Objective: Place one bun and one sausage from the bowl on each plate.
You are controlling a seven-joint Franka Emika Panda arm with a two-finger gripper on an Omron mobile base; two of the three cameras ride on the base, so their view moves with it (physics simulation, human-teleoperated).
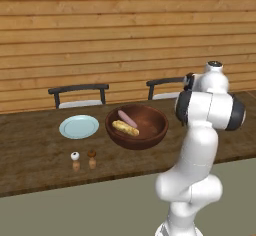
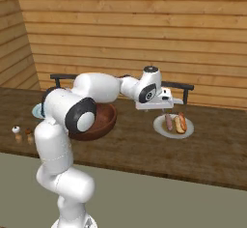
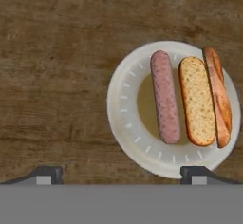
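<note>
My gripper (image 2: 170,108) hangs open and empty just above the right-hand plate (image 2: 161,127). In the hand view this pale plate (image 3: 124,118) carries a pinkish sausage (image 3: 164,96) and a split tan bun (image 3: 204,99) side by side, and my fingertips (image 3: 45,174) stand wide apart below it. The brown wooden bowl (image 1: 156,129) holds another sausage (image 1: 126,117) and another bun (image 1: 125,128). Left of the bowl lies the second plate (image 1: 79,126), with nothing on it. In the right base view my arm covers part of the bowl (image 2: 105,121).
Two small shakers (image 1: 75,161) (image 1: 92,159) stand near the table's front edge, in front of the empty plate. Two dark chairs (image 1: 79,94) (image 1: 165,86) are at the far side of the wooden table (image 1: 30,155), with a plank wall behind.
</note>
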